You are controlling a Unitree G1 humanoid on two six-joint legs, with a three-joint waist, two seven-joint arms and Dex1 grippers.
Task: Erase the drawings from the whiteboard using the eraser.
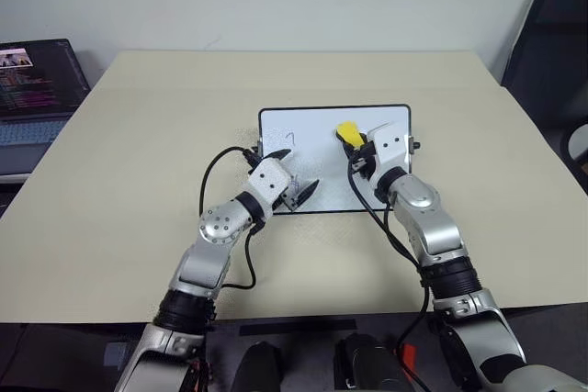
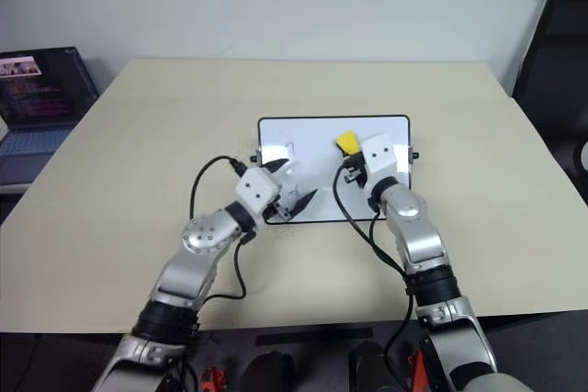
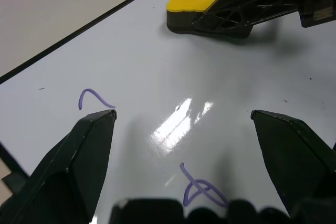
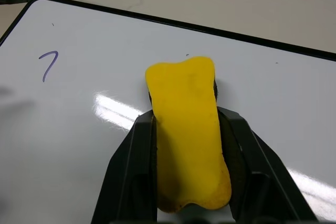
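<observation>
Eraser pinched over the whiteboard

My right gripper (image 4: 189,129) clamps the yellow eraser (image 4: 186,129) on the whiteboard (image 1: 312,126); my left gripper (image 3: 184,124) hangs spread above 2 purple drawings (image 3: 202,190).

We see the whiteboard (image 1: 334,192) lying flat on the table, white and shiny with a thin black frame. The yellow eraser (image 4: 188,129) sits black side down on it, squeezed between two black fingers. Thin purple drawings (image 3: 201,190) are on the board, one like a small hook.
</observation>
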